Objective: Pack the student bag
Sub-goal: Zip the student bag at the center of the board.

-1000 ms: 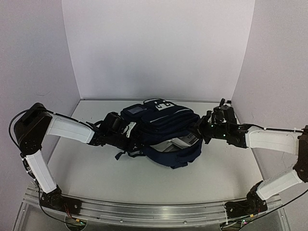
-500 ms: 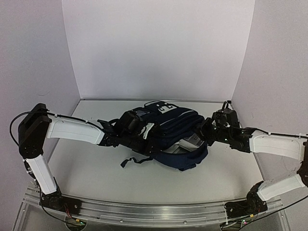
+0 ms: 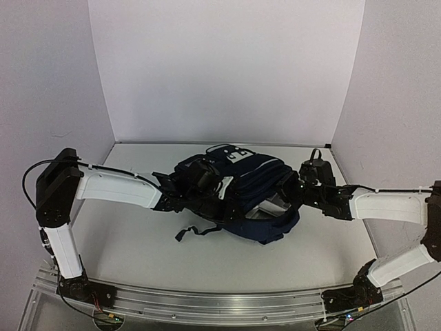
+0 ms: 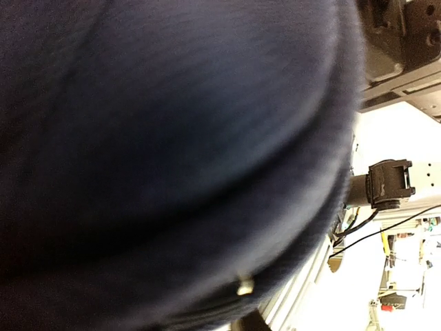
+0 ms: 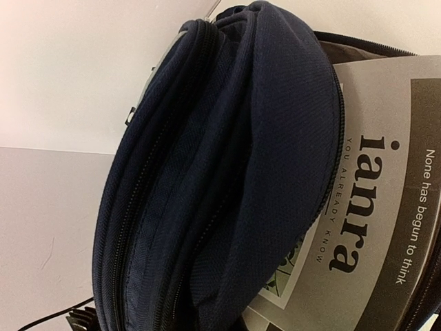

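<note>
The student bag (image 3: 251,176), navy blue with white trim, lies in the middle of the table with its main compartment gaping toward the right. A grey printed booklet (image 3: 270,203) sits inside the opening; in the right wrist view the booklet (image 5: 386,227) shows black lettering beside the bag's folded fabric (image 5: 227,172). My left gripper (image 3: 219,192) is at the left end of the bag's opening. Blurred navy cloth (image 4: 172,138) fills its wrist view and hides the fingers. My right gripper (image 3: 286,192) is at the right rim of the opening, shut on the fabric there.
A black strap (image 3: 196,231) trails from the bag toward the near left. White walls close the back and both sides. A metal rail (image 3: 220,303) with both arm bases runs along the near edge. An arm base (image 4: 389,186) shows in the left wrist view.
My left arm has reached further right across the bag, and the bag has shifted right with it. My right gripper has drawn slightly left, staying at the opening.
</note>
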Robot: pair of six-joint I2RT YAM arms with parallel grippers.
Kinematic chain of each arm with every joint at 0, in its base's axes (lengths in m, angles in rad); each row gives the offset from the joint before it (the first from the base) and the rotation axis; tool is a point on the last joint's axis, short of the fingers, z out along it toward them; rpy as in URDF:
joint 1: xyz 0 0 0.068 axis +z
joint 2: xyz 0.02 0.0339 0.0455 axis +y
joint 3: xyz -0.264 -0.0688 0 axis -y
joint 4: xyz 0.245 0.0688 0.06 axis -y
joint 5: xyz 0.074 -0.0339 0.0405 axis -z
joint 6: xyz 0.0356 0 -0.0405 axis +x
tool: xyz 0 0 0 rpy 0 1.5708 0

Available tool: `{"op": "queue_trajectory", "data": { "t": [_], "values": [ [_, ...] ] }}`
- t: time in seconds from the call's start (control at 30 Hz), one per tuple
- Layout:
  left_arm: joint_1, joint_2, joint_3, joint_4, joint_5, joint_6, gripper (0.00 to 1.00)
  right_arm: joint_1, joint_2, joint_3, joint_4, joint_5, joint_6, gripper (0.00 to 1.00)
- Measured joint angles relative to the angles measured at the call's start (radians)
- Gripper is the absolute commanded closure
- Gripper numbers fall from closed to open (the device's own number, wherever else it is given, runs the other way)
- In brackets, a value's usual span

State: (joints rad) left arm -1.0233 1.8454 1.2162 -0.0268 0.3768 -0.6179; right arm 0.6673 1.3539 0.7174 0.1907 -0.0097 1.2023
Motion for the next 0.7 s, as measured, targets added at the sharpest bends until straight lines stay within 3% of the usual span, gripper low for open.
{"op": "queue_trajectory", "data": {
  "t": [0.17,0.33,0.43,0.7],
  "values": [
    [0.029,-0.101,-0.098,0.009,-0.004,-0.047,0.4,0.009,-0.029,0.0,-0.081,0.033,-0.047,0.51],
    [0.123,-0.272,-0.234,-0.033,-0.015,-0.091,0.25,0.016,-0.166,0.001,-0.253,0.094,-0.111,0.34],
    [0.203,-0.338,-0.287,-0.043,-0.014,-0.125,0.18,0.036,-0.24,0.019,-0.344,0.122,-0.159,0.34],
    [0.323,-0.31,-0.353,-0.015,-0.005,-0.22,0.15,0.271,-0.24,0.129,-0.482,0.154,-0.201,0.52]
  ]
}}
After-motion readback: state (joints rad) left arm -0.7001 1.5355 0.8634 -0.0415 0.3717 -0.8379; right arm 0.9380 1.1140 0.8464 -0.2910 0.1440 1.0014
